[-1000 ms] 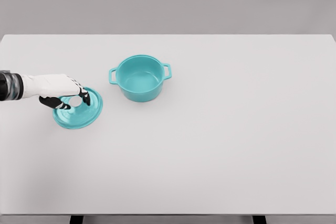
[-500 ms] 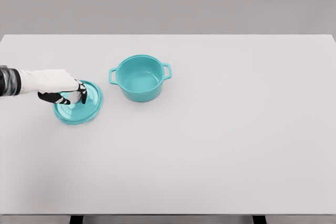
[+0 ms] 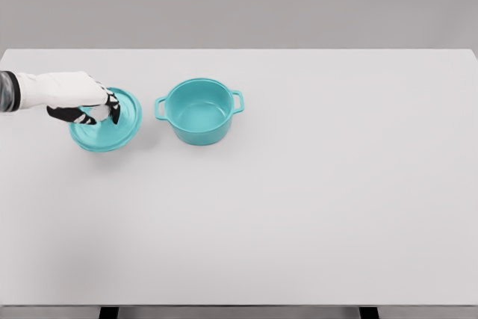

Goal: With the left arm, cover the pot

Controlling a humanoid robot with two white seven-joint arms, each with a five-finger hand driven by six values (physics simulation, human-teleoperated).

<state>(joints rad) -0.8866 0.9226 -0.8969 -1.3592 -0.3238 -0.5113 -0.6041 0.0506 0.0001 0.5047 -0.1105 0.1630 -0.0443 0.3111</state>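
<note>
Gripping the unmarked teal lid [image 3: 112, 128], left hand [image 3: 75, 97] beside pot [image 3: 199, 110].

You have one pot [image 3: 199, 112], teal, with two side handles; one lid [image 3: 112, 125], teal, same shade as the pot; one table [image 3: 314, 199], white, bearing both; one hand [image 3: 78, 97] in your view, white with black fingers, on one arm from the left; you count no second of any.

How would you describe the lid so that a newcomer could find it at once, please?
On the white table, look left of the open teal pot. The lid is the flat teal disc there, gripped by the left hand; unlike the pot, it is shallow and topped by a round whitish knob.
</note>
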